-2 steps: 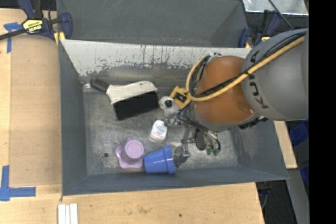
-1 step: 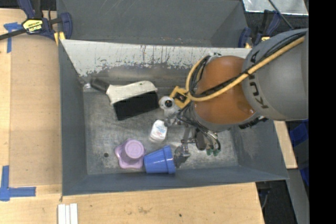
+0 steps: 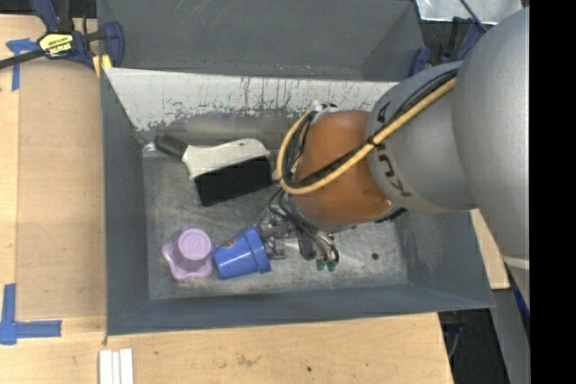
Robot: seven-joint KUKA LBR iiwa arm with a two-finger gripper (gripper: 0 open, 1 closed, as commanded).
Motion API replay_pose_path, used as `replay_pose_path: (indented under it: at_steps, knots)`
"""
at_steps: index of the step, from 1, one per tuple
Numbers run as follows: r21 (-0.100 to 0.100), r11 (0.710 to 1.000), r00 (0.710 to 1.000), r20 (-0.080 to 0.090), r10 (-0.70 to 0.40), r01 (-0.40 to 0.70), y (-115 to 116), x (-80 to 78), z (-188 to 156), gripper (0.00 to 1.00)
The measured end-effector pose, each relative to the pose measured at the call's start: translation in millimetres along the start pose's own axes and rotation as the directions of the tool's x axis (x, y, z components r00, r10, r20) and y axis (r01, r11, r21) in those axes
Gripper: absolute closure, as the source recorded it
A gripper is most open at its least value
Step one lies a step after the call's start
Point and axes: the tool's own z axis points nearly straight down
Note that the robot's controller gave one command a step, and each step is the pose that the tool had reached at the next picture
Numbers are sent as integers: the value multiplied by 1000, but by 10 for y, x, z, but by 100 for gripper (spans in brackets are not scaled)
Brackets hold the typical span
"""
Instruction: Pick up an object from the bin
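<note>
While the gripper point(image 3: 301, 245) sits low at the front middle of the grey metal bin point(image 3: 126, 220), under the arm's orange cover point(image 3: 337, 175), whether it is released or clenched cannot be told. Just to its left a blue plastic cup point(image 3: 241, 255) lies on its side, touching a lilac plastic cup point(image 3: 187, 252) further left. Behind them rests a black block point(image 3: 231, 179) with a white top, its right end beside the orange cover.

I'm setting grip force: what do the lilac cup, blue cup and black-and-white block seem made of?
Lilac cup: probably moulded plastic, matte, evenly coloured. Blue cup: probably plastic too, smooth, slight sheen on its side. Black-and-white block: uncertain; the black part looks dull, like foam or felt, the white top smooth, like plastic.
</note>
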Motion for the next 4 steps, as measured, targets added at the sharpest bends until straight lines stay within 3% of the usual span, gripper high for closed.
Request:
replay_pose_path:
  at_steps: [1,2,3,4]
  knots:
    - [3,1000,999,-35,-2,3,-4,95,64,0]
    - [3,1000,999,-34,-3,3,-4,94,62,0]
    - [6,999,998,-33,-46,46,136,60,80,0]
    - [1,977,977,-28,-211,211,607,36,83,0]
